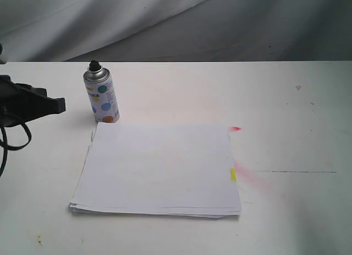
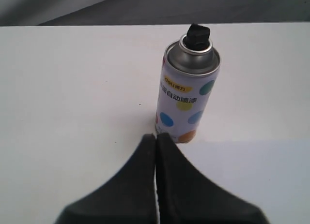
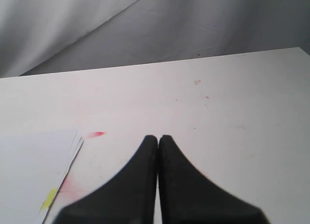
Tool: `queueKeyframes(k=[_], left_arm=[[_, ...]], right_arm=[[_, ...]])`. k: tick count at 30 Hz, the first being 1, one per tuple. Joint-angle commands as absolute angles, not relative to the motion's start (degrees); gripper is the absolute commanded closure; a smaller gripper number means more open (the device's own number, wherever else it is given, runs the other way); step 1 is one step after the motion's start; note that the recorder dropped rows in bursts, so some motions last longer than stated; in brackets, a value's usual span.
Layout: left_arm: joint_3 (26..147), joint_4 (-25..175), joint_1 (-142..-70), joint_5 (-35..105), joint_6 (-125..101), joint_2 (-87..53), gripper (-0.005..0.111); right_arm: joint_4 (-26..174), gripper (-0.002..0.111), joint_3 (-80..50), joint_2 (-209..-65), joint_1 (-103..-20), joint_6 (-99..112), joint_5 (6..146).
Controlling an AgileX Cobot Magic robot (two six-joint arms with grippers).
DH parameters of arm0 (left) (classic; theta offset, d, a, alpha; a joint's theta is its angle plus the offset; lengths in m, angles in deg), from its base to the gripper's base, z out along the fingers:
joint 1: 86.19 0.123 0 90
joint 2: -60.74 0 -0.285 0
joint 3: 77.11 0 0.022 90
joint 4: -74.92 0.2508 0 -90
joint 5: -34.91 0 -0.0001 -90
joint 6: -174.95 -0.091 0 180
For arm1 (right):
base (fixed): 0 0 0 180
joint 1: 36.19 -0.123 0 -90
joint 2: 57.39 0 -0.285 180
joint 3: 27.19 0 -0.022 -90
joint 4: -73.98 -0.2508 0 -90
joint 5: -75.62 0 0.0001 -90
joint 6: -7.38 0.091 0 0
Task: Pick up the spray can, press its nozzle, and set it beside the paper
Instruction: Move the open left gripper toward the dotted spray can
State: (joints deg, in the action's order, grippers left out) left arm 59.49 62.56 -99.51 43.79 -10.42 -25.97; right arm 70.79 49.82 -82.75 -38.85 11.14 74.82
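The spray can [image 1: 101, 95] stands upright on the white table, touching the far left corner of the paper [image 1: 157, 168]. It is white with coloured dots and a silver dome; its black nozzle [image 1: 94, 64] sits on top. In the left wrist view the spray can [image 2: 188, 91] and nozzle [image 2: 197, 34] stand just beyond my left gripper [image 2: 157, 137], which is shut and empty. That left gripper [image 1: 58, 105] pokes in from the left edge, short of the can. My right gripper [image 3: 158, 138] is shut over bare table; the paper's corner [image 3: 34, 173] lies to one side of it.
The paper carries a yellow mark [image 1: 233, 175] on its right edge, with red paint stains [image 1: 235, 128] on the table beside it. A grey cloth [image 1: 176, 23] hangs behind the table. A black cable [image 1: 14, 136] loops under the left arm.
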Motion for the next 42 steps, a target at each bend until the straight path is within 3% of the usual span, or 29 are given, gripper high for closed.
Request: queueKeyframes(k=[1, 14, 28, 30, 33, 38, 42], left_arm=[[54.5, 72.6, -99.6, 54.8, 4.2, -26.5, 0.107], [51.9, 85.4, -99.8, 83.2, 9.5, -46.3, 0.107], [52.0, 85.7, -99.8, 88.5, 9.5, -52.5, 0.104], [52.0, 85.7, -99.8, 89.4, 9.5, -52.5, 0.099], [52.0, 86.1, -99.8, 89.1, 9.7, -52.5, 0.081], [52.0, 86.1, -99.8, 89.1, 9.8, -52.5, 0.031], [52.0, 86.1, -99.8, 89.1, 9.6, -52.5, 0.027]], right_arm=[[71.4, 0.108, 50.0, -82.7, -38.5, 10.9, 74.9], [71.4, 0.108, 50.0, -82.7, -38.5, 10.9, 74.9], [71.4, 0.108, 50.0, -82.7, -38.5, 10.9, 74.9], [71.4, 0.108, 50.0, -82.7, -38.5, 10.9, 74.9], [71.4, 0.108, 50.0, -82.7, -38.5, 10.9, 74.9], [71.4, 0.108, 50.0, -82.7, -38.5, 10.9, 74.9], [71.4, 0.108, 50.0, -82.7, -38.5, 10.9, 74.9]])
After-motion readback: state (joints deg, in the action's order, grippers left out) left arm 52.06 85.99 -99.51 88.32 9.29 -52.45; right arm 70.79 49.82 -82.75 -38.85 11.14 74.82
